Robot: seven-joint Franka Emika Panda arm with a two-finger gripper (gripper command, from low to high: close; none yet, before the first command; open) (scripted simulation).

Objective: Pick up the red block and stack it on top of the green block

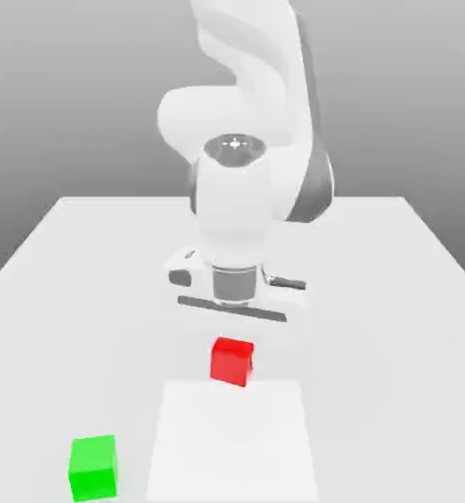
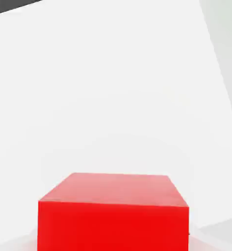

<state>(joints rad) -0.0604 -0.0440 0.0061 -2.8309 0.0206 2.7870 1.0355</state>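
The red block (image 1: pixel 232 362) is a small matte cube near the middle of the white table (image 1: pixel 393 324). It is directly under the white hand of the arm. My gripper (image 1: pixel 232 340) reaches straight down onto it and is shut on it. In the hand view the red block (image 2: pixel 113 211) looms very close, with its top face and one side showing. The green block (image 1: pixel 92 468) stands alone on the table toward the exterior view's lower left, well apart from the red block and the gripper.
The arm's bulky white body (image 1: pixel 238 187) rises behind the hand. A slightly brighter white rectangle (image 1: pixel 232 442) lies on the tabletop just in front of the red block. The table's edges run off at the exterior view's left and right.
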